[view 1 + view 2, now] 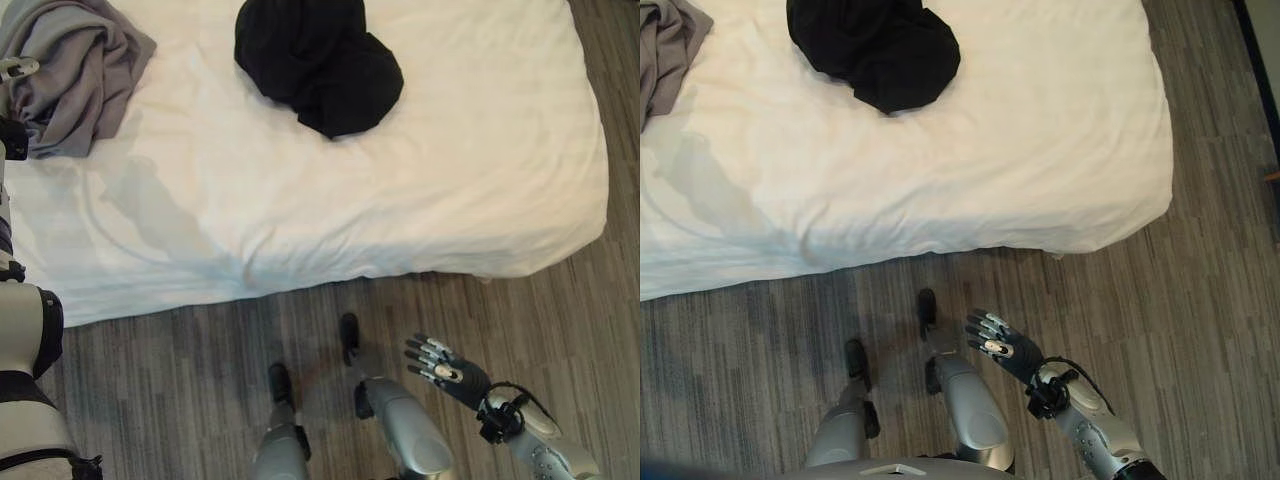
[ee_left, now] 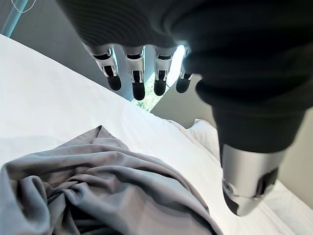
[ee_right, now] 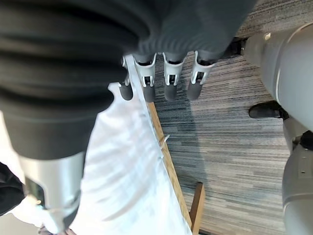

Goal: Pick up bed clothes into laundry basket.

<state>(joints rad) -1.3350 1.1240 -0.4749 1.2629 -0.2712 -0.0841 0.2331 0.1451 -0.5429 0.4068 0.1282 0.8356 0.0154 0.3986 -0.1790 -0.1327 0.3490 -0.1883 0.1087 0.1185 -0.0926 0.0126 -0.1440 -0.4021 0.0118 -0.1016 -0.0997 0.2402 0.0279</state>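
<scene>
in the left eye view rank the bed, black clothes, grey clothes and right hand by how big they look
1. Bed, largest by far.
2. Black clothes and grey clothes look alike; the grey pile is cut off at the edge.
3. Right hand, smallest.

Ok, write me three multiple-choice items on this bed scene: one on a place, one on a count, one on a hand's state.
1. Where does the black garment lie?
A. On the floor by the bed
B. On the white bed, near its far edge
C. In the right robot hand

2. How many clothing heaps lie on the bed?
A. One
B. Two
C. Four

3. What is the state of the left robot hand?
A. Fingers straight, holding nothing, above the grey garment
B. Curled round the grey garment
C. Pinching the bed sheet

Key: 1 B, the eye views show the black heap on top of the sheet, far from the near edge. 2 B, one black heap and one grey heap at the left. 3 A, the left wrist view shows its fingers extended with the grey cloth lying below, untouched. The right robot hand hangs open over the floor.
</scene>
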